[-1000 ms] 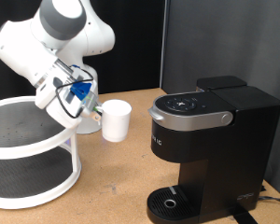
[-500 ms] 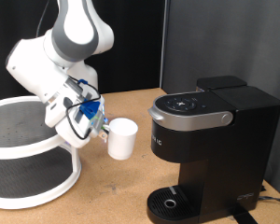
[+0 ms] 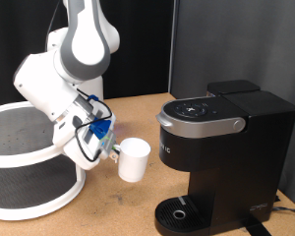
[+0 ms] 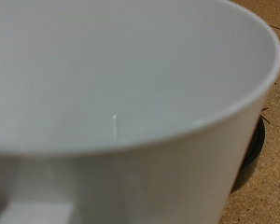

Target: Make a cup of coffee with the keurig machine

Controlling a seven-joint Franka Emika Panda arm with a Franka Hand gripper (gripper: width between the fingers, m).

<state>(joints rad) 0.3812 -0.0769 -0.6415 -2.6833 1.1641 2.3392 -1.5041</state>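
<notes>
The cup (image 3: 134,159), a small white mug, hangs in the air in my gripper (image 3: 112,149), which is shut on its side by the handle. It is left of the keurig machine (image 3: 226,147) in the exterior view, above the wooden table and higher than the round drip tray (image 3: 177,213). The machine is matte black with a silver-grey arched lid handle (image 3: 192,122), and its lid is down. The wrist view is filled by the cup's white wall and rim (image 4: 121,84); a dark sliver of the drip tray (image 4: 254,149) shows beside it. My fingertips are hidden there.
A white two-tier round shelf (image 3: 29,162) stands at the exterior view's left, under my arm. A grey panel (image 3: 236,44) rises behind the machine. Bare wooden table (image 3: 118,211) lies between the shelf and the machine.
My arm has swung down and toward the exterior view's right, carrying the cup lower and closer to the machine's drip tray.
</notes>
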